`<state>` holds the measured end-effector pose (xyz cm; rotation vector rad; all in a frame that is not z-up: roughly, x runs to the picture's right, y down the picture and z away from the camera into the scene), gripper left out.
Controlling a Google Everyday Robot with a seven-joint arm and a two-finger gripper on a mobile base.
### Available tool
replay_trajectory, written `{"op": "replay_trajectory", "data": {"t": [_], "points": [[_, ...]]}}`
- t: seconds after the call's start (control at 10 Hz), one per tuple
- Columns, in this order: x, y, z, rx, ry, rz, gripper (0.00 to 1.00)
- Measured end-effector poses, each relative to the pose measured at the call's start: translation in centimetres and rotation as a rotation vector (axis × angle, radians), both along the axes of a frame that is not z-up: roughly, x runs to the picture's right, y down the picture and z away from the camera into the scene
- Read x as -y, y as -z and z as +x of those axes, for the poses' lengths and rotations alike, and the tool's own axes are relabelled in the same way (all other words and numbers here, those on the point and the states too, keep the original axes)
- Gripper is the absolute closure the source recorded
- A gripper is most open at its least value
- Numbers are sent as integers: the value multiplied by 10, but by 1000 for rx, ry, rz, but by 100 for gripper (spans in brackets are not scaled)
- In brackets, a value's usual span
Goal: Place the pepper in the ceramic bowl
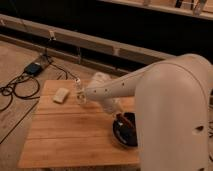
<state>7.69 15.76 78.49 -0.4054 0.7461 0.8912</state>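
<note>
The glossy black ceramic bowl [126,134] sits at the right edge of the wooden table [70,135]. A slim reddish shape, apparently the pepper [125,122], shows at the bowl's far side, inside or just over it. My gripper [119,115] hangs at the end of the white arm, right above the bowl's far rim and next to the pepper. I cannot tell whether it still touches the pepper. The arm's wrist [82,93] juts out to the left over the table.
A small pale block [61,95] lies near the table's far left corner. Cables [15,92] and a blue device [34,68] lie on the floor to the left. The robot's big white body [175,120] fills the right side. A dark wall runs behind.
</note>
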Motion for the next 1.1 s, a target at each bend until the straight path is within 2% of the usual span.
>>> {"op": "replay_trajectory", "data": {"t": [0.1, 0.4, 0.7, 1.1], "points": [[-5, 1, 3, -8, -12, -5, 45], [-10, 5, 7, -27, -47, 5, 21], [-5, 5, 8, -48, -99, 54, 20], [-5, 5, 7, -47, -99, 54, 20]]}}
